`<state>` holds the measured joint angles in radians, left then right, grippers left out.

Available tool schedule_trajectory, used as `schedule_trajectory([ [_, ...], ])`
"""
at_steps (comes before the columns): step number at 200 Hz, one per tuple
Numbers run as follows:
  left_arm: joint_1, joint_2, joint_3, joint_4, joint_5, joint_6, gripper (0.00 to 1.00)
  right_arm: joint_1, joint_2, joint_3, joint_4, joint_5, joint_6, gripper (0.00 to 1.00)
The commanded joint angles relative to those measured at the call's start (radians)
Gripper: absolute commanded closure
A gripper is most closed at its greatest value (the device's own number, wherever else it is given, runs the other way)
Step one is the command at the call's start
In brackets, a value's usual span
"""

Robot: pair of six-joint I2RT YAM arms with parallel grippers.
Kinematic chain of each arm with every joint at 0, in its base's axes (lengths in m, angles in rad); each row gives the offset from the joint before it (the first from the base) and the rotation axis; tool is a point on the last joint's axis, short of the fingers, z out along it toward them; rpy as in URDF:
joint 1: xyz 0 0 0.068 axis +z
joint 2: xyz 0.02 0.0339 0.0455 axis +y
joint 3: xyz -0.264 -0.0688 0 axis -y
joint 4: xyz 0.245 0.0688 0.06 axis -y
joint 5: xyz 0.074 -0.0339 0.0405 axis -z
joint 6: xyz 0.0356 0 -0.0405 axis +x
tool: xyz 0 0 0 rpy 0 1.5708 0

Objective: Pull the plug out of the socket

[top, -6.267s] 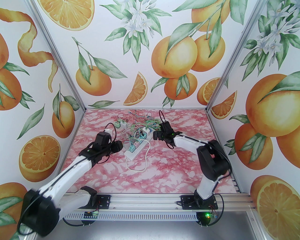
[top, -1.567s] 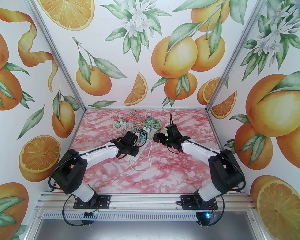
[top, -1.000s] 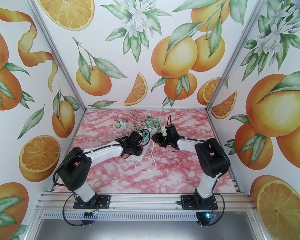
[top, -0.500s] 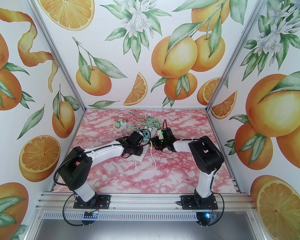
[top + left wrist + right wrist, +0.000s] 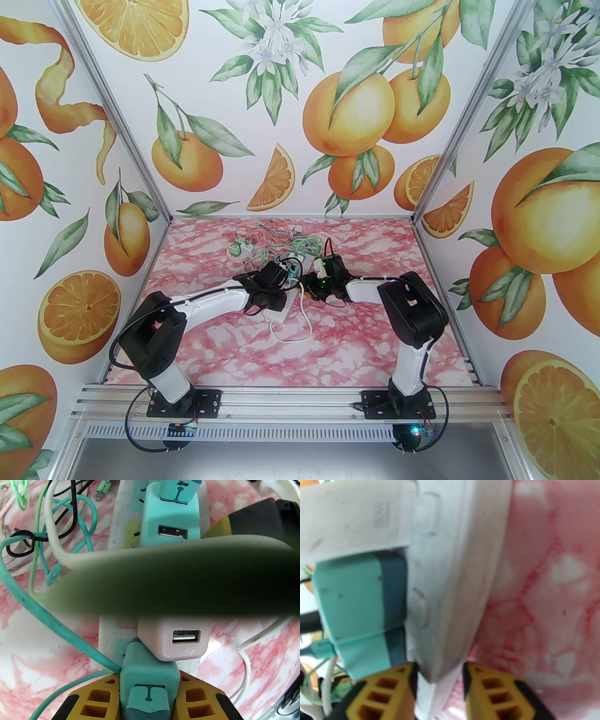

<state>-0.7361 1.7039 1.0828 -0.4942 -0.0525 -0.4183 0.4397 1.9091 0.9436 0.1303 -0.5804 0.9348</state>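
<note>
A white power strip (image 5: 280, 313) lies mid-table with several plugs in it. In the left wrist view my left gripper (image 5: 148, 686) is shut on the nearest teal plug (image 5: 147, 672), its yellow fingers (image 5: 98, 698) pressing both sides; the plug still sits in the strip (image 5: 105, 632). Behind it stand a pink USB plug (image 5: 173, 639) and another teal plug (image 5: 171, 519). My right gripper (image 5: 439, 669) is shut on the strip's edge (image 5: 450, 573), beside a teal plug (image 5: 358, 601). In the top view both grippers (image 5: 276, 283) (image 5: 307, 283) meet over the strip.
A blurred dark green cable (image 5: 164, 557) crosses close to the left wrist lens. A tangle of green and teal cables (image 5: 293, 243) and two loose chargers (image 5: 241, 248) lie behind the strip. The strip's white cord (image 5: 300, 328) loops toward the near side.
The left arm has swung in over the strip and closed on the teal plug. The right arm has moved left onto the strip's side. In the last half second almost nothing has shifted.
</note>
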Motion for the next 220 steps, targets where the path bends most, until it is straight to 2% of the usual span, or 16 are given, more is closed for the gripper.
schedule_trajectory([
  [1,-0.005,0.026,0.039,0.031,0.004,0.007,0.75,0.019,-0.030,-0.025,-0.037,-0.002,-0.009,0.58],
  [38,-0.005,0.027,0.040,0.034,0.006,0.004,0.76,0.030,-0.020,-0.047,-0.030,0.005,-0.005,0.60],
  [78,-0.006,0.023,0.039,0.034,0.011,0.016,0.76,0.028,0.023,-0.012,-0.123,0.066,-0.033,0.72],
  [113,-0.021,0.019,0.053,0.005,-0.024,0.068,0.82,0.028,0.054,0.024,-0.223,0.115,-0.072,0.73],
  [134,-0.042,0.014,0.062,-0.023,-0.103,0.102,0.84,0.028,0.059,0.032,-0.259,0.140,-0.087,0.73],
  [157,-0.038,-0.015,0.051,-0.021,-0.119,0.092,0.88,0.028,0.068,0.037,-0.289,0.162,-0.099,0.73],
  [194,0.026,-0.087,0.011,0.011,-0.038,0.028,0.89,0.027,0.067,0.025,-0.293,0.176,-0.102,0.74],
  [202,0.039,-0.104,0.004,0.013,0.007,0.021,0.88,0.028,0.068,0.022,-0.294,0.179,-0.102,0.74],
  [220,0.047,-0.127,0.003,-0.003,0.011,0.026,0.88,0.028,0.062,0.020,-0.292,0.183,-0.103,0.74],
])
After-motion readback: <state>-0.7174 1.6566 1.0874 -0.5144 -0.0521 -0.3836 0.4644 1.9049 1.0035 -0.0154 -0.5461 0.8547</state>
